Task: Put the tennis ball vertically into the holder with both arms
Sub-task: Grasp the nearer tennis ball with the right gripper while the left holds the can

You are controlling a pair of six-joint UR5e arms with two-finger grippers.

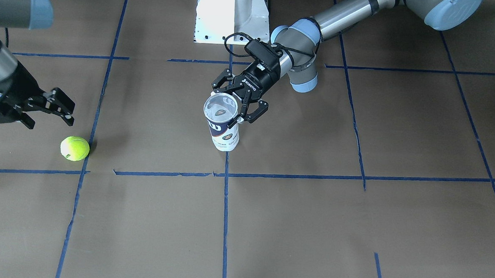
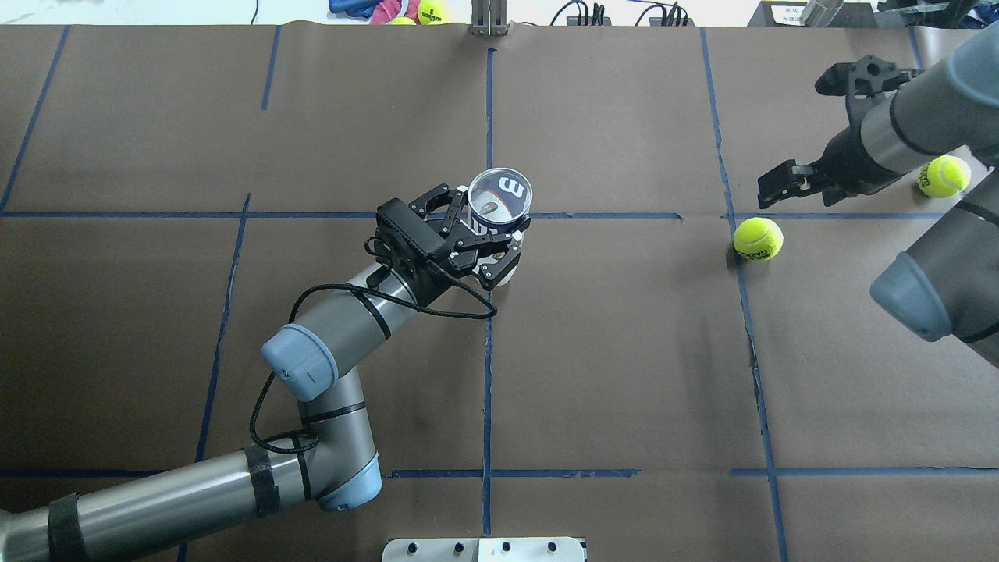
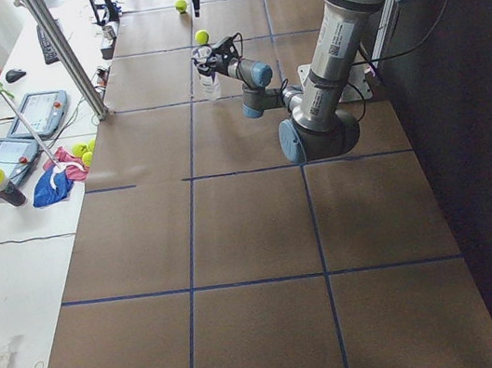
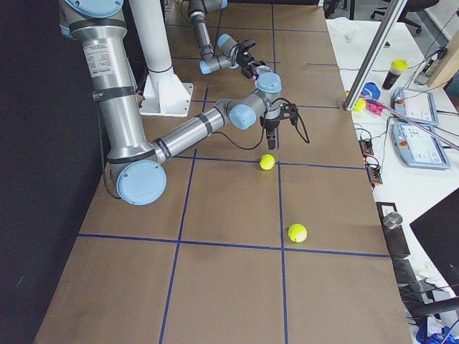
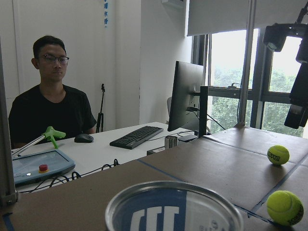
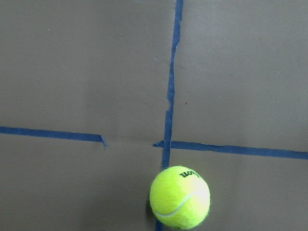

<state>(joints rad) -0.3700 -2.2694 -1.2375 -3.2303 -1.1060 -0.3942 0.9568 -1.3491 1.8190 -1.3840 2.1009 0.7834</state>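
The table (image 2: 624, 351) is wide, and that is my first worry. The left arm (image 2: 335, 312) has the can (image 1: 224, 133) at the middle, while the ball (image 1: 74, 148) lies well off by the right arm (image 2: 897, 133), so it faces a long carry once it is picked up. The ball is about as wide as the can's mouth, which leaves little slack. I'd guess a slightly off-centre drop would catch the rim and bounce away, or knock the can askew in its grip. The can is held high, just under the rim, and seems to stand on the paper, so a hard push from above might tilt it. The ball is loose on a tape line and could roll if one finger touches it first. A spare ball (image 2: 944, 176) lies near, farther toward the table's end. I'd expect no trouble from it unless it gets nudged.

The left arm reaches low across the table with its elbow bent and its wrist near level. The left gripper (image 1: 234, 101) comes at the can from the side, with its jaws clamped on it as far as I can see. The can is upright with its open mouth up. The right arm hangs over its end of the table with the wrist pointed down. The right gripper (image 1: 50, 121) is above and just beside the ball, not centred on it, with its jaws apart and nothing in them.
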